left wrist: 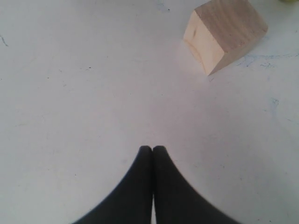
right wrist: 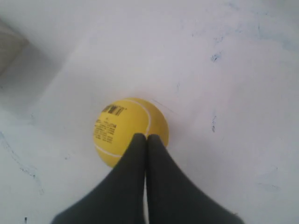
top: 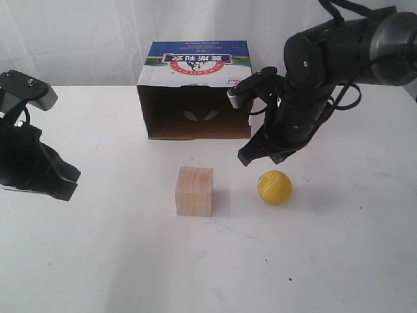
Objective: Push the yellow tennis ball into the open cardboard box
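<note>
The yellow tennis ball [top: 274,187] rests on the white table, right of centre; in the right wrist view the ball [right wrist: 126,128] shows a pale seam and small black print. The open cardboard box [top: 195,65] stands behind it at the back centre, its dark opening facing the front and its blue printed panel on top. My right gripper [top: 246,158] is shut and empty, its tips between box and ball, just up-left of the ball. From the wrist camera this gripper [right wrist: 146,136] overlaps the ball's near side; contact cannot be told. My left gripper [top: 68,188] is shut at the far left.
A pale wooden cube [top: 194,191] sits left of the ball, in front of the box opening. The left wrist view shows the cube [left wrist: 224,35] well beyond the left gripper [left wrist: 152,149]. A white curtain hangs behind the table [top: 208,274].
</note>
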`<state>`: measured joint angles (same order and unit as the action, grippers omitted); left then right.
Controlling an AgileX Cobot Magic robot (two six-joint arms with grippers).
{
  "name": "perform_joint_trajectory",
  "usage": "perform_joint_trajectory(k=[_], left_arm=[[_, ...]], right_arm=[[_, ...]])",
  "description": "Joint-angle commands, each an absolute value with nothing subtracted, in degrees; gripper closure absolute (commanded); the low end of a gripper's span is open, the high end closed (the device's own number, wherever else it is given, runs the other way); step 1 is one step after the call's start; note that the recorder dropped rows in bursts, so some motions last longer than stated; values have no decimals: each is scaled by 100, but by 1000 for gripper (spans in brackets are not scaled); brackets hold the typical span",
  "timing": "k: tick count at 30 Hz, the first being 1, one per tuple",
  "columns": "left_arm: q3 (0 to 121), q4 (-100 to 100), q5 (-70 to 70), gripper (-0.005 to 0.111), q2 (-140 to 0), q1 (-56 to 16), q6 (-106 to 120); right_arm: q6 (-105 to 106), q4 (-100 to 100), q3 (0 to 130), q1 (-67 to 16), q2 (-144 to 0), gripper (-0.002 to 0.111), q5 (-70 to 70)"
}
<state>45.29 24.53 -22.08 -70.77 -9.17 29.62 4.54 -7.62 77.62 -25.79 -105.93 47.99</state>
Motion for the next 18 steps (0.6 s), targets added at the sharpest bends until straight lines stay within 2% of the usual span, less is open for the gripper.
perform_joint_trajectory(k=[1, 12, 18], left_arm=[[4570, 2484, -2273, 107, -7077, -939, 2983], [4570, 2492, -2239, 107, -7077, -939, 2983], [4570, 2492, -2215, 107, -7077, -939, 2995]], right_arm=[[479, -882, 7583, -2560, -10527, 108, 4864], [288, -1117, 7320, -2560, -10612, 108, 4585], [634, -469, 7320, -2571, -10752, 108, 4552]])
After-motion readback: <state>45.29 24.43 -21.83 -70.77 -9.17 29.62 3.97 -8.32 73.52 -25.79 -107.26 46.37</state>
